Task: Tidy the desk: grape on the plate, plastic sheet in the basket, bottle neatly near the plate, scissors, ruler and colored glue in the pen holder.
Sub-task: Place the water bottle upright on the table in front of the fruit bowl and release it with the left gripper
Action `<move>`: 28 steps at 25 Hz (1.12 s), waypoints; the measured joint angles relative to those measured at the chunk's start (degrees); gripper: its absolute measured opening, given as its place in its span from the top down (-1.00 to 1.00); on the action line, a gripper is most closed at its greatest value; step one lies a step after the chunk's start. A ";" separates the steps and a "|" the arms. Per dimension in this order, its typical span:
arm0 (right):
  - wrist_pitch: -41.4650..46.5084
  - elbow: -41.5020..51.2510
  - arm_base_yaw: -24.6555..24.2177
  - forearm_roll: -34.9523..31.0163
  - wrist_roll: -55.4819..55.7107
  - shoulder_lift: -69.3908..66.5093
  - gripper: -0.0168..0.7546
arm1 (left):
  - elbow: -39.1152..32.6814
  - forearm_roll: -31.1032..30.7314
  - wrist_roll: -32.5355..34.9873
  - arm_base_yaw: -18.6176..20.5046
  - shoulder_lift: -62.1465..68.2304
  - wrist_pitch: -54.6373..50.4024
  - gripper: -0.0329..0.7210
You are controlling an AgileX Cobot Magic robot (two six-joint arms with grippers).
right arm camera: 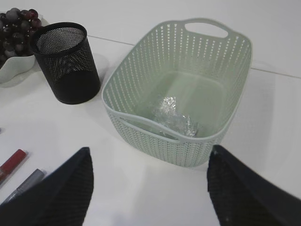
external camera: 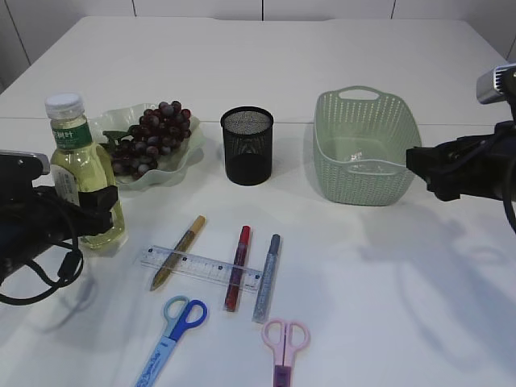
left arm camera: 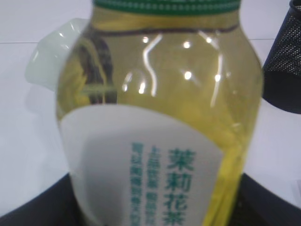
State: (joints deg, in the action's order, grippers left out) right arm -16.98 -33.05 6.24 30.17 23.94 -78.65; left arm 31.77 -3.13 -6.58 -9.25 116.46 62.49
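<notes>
Left pincer (external camera: pixel 101 200): gripping bottle (external camera: pixel 81 173) near table's left edge.
Right pincer (right arm camera: pixel 149 181): hanging released.
Risk: bottle tipping onto plate (external camera: pixel 184 155).

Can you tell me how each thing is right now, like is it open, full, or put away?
Bottle: upright, capped, between left gripper fingers.
Grapes: on the plate.
Pen holder: upright, looks empty.
Basket: plastic sheet inside.
Ruler: flat on table.
Glue pens: lying across ruler.
Scissors: closed, on table.
Right gripper: open, empty.

White table (external camera: pixel 322 48), pale panelled wall (external camera: pixel 201 8) behind.
</notes>
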 joint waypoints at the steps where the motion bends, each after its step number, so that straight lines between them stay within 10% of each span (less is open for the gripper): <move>1: 0.00 0.00 0.00 0.00 0.00 0.00 -0.56 | 0.00 -0.24 0.00 0.00 0.00 0.00 -0.35; 28: -0.59 0.00 0.00 0.00 -0.71 0.00 -0.56 | 0.00 -0.12 0.76 0.00 0.00 0.20 -0.57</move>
State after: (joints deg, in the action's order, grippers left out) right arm -17.57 -33.05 6.24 30.17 23.23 -78.65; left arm 31.77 -3.25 -5.82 -9.25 116.46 62.69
